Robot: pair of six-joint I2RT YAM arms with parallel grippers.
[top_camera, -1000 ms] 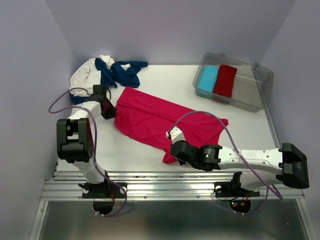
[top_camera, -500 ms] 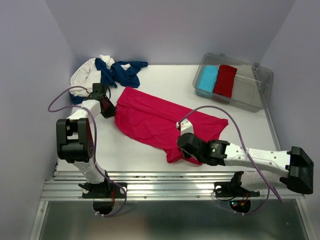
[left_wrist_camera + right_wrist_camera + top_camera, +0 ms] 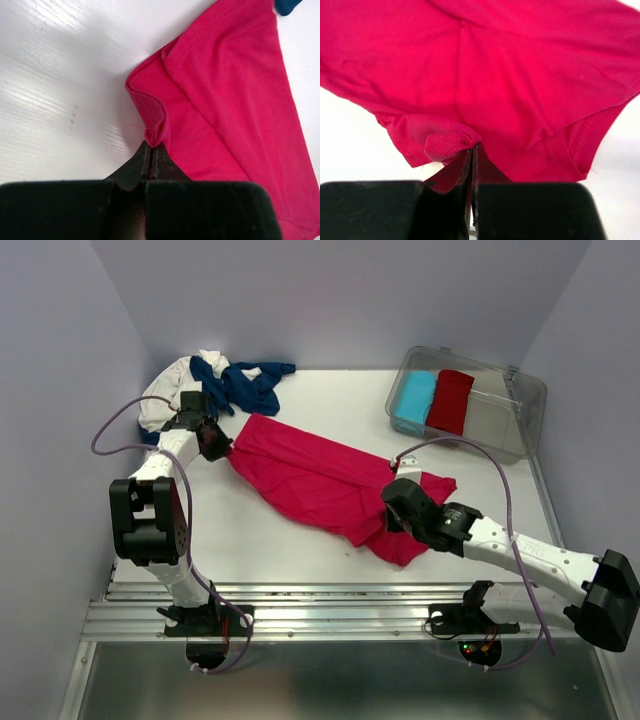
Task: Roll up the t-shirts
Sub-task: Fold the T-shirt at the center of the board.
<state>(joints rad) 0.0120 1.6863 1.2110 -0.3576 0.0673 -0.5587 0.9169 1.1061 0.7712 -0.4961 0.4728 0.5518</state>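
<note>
Top external view shows the bright pink-red soft cloth t-shirt [image 3: 310, 475] lying pulled slantwise across the middle of the white table [image 3: 260, 540]. It looks light and floppy and will bunch up easily, so hems and corners are the best places to hold. The left gripper [image 3: 151, 150] is pinched tight on its far-left hem fold. The right gripper [image 3: 471, 149] is pinched tight on a bunched near-right hem corner.
</note>
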